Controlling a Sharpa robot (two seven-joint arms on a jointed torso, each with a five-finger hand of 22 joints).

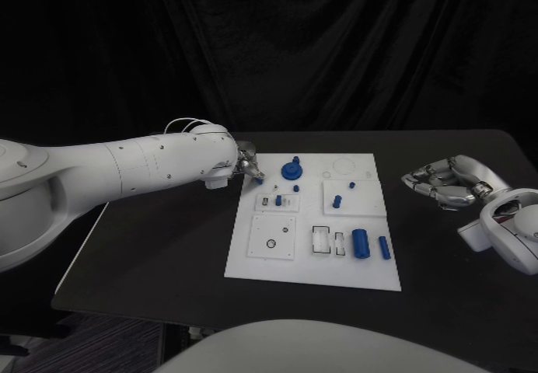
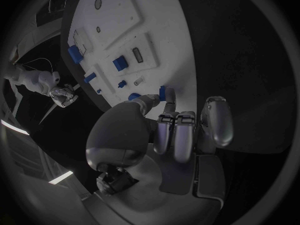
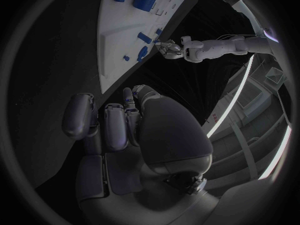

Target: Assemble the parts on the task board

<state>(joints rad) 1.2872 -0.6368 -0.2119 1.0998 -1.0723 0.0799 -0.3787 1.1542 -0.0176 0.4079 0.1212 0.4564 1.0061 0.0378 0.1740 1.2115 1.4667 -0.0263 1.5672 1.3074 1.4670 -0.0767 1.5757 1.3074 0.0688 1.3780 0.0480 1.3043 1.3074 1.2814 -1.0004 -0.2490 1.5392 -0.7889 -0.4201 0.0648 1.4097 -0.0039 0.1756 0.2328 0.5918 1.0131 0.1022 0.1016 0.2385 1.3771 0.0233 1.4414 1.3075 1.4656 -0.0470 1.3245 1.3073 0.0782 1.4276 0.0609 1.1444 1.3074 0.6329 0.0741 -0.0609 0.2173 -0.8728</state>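
Head view: the task board [image 1: 269,268], a flat white plate with shallow rectangular recesses, lies in the middle of the black desk [image 1: 157,256]. The left robot hand [image 1: 246,169] is at the board's far left corner, pinching a small blue part [image 2: 164,92] between thumb and fingertips; judged, the part is held low over the board ready for seating. Left wrist view confirms the blue piece at the fingertips, just above the white surface. The right robot hand [image 1: 448,183] rests off the board near the desk's right edge, fingers curled in, holding nothing; presumably parked clear of the work. A large blue cylinder [image 1: 361,242] and a slimmer blue peg [image 1: 385,248] lie loose near the board's near right corner. A knobbed blue part [image 1: 292,169] stands at the board's far edge. Parts appear smooth, moulded plastic.
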